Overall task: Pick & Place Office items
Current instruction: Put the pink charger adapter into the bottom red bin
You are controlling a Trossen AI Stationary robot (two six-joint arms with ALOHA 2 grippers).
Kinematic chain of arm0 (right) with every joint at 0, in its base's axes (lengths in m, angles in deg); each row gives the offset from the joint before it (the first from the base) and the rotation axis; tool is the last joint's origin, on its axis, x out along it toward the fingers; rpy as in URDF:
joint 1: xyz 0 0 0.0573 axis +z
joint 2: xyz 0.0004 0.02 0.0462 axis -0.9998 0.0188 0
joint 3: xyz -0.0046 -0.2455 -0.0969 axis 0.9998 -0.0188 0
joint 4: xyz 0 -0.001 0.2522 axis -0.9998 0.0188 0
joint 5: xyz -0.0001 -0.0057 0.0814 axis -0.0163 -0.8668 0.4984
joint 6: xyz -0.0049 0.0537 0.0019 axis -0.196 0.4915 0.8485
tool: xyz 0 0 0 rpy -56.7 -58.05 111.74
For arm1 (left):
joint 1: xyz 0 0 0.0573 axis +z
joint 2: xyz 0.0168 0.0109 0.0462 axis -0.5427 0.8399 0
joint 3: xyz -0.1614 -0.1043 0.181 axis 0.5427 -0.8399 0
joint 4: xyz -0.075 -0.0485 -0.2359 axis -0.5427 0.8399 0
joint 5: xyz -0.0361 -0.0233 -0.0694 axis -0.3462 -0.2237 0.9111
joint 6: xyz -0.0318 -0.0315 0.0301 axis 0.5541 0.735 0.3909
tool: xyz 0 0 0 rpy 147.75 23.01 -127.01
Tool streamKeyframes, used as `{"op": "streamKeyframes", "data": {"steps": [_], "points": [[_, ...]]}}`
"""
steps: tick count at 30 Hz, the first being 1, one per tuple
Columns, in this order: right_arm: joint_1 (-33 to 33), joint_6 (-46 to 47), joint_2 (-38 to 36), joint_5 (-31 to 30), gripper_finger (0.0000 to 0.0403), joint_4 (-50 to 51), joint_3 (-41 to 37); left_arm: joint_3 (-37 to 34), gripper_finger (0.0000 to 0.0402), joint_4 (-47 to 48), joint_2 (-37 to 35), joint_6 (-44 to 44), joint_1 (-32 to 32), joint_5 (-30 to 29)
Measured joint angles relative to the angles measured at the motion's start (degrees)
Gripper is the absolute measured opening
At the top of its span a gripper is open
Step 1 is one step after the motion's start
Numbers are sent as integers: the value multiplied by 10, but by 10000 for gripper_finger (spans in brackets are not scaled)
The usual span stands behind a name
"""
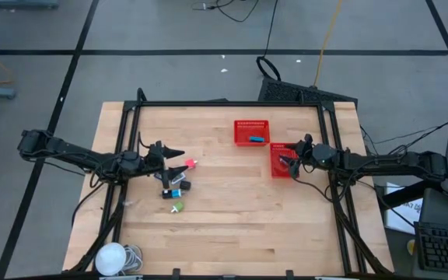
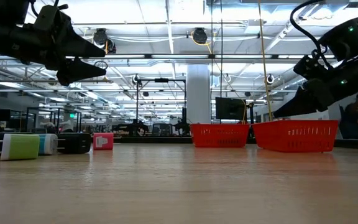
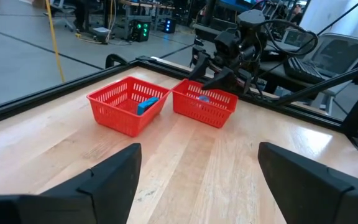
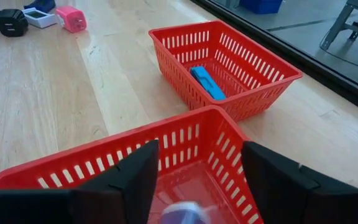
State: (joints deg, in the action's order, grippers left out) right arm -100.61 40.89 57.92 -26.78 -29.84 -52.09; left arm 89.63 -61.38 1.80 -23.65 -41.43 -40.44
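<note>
Wooden bench (image 1: 232, 210) carries two red baskets (image 1: 252, 132) side by side. Right claw (image 1: 292, 161) hovers over the nearer basket (image 1: 283, 161), fingers apart, empty. Left claw (image 1: 179, 155) hangs above the pink (image 1: 189, 164), black (image 1: 174, 180) and green pieces (image 1: 178, 207), fingers apart. A blue piece (image 4: 206, 82) lies in the farther basket
</note>
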Motion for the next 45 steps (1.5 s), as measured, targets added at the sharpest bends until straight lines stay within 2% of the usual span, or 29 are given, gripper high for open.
{"op": "streamKeyframes", "data": {"steps": [8,10,17,22,26,30,37,42,45], "points": [[4,-19,0,4,237,-28,21,0,326,0,0,0,0,0],[6,-31,0,24,234,-26,36,0,321,0,0,3,0,0],[6,-4,-22,158,233,-34,73,0,304,-3,0,40,0,-2],[6,23,-46,295,228,-93,75,0,302,-5,0,91,0,-4],[6,30,-75,361,224,-127,75,0,310,-6,0,139,0,-6],[5,27,-112,391,224,-135,76,0,319,-5,0,175,0,-6],[5,28,-152,393,222,-124,78,0,325,-5,0,195,0,-5],[5,8,-174,391,222,11,116,0,314,-3,19,182,0,2],[5,-12,-179,391,221,34,121,1,304,-5,42,178,0,3]]}}
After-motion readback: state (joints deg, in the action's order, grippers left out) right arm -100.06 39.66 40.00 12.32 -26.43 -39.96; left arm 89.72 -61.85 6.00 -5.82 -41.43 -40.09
